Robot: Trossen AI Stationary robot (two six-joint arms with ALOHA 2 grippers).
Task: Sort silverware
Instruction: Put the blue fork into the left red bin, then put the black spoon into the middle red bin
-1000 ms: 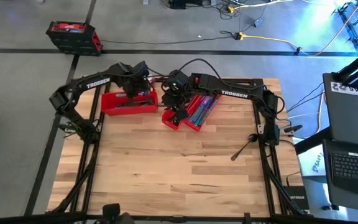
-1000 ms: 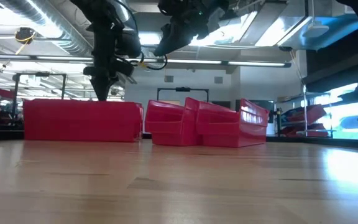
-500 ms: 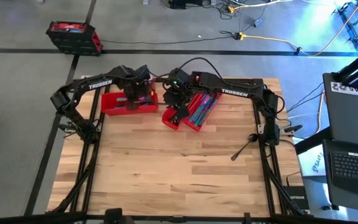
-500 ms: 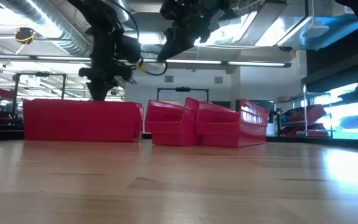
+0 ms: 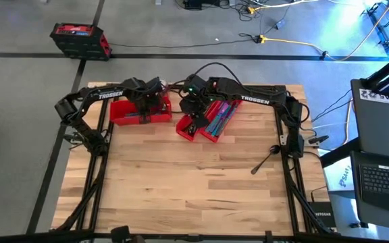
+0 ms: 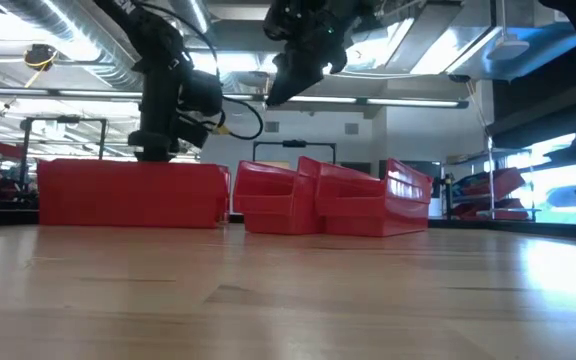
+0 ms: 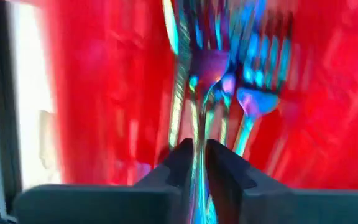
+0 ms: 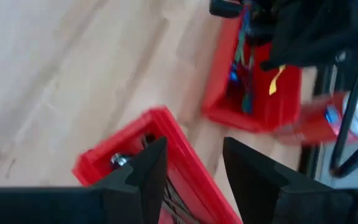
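The left claw (image 7: 194, 163) is pinching a slim utensil (image 7: 197, 124) inside the left bin (image 5: 123, 115), among forks (image 7: 263, 81); it should let go low, then lift straight. The right claw (image 8: 194, 163) is hovering open and empty

Overhead, table-level, two wrist views.

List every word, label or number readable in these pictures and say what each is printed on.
"TROSSEN": white letters on the dark left arm, high view.
"TROSSEN": white letters on the dark right arm, high view.
Labels on the red and black case on the floor and on the grey equipment beside the table: too small to read.
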